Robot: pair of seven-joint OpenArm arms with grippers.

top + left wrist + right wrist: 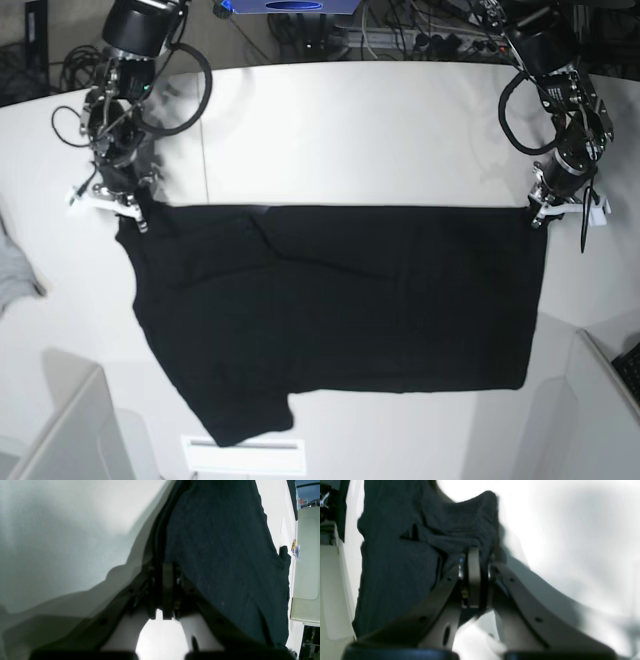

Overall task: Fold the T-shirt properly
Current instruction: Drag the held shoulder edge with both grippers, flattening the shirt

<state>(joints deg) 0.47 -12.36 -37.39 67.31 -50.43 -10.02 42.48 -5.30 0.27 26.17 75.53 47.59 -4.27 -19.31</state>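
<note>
The black T-shirt (340, 300) lies spread on the white table (350, 130), plain side up, with one sleeve pointing to the front left. Its far edge runs straight between both grippers. My left gripper (541, 212) is at the shirt's far right corner, shut on the T-shirt's edge (225, 542); in the left wrist view the left gripper (167, 567) has its fingertips pressed together on the cloth. My right gripper (134, 212) is at the far left corner. In the right wrist view the right gripper (475, 552) is shut on bunched T-shirt cloth (395, 567).
A small grey cloth (15, 270) lies at the table's left edge. Cables and a blue device (290, 8) sit behind the table. Pale panels stand at the front left (60, 430) and front right (600, 400). A white label (245, 455) lies near the front edge.
</note>
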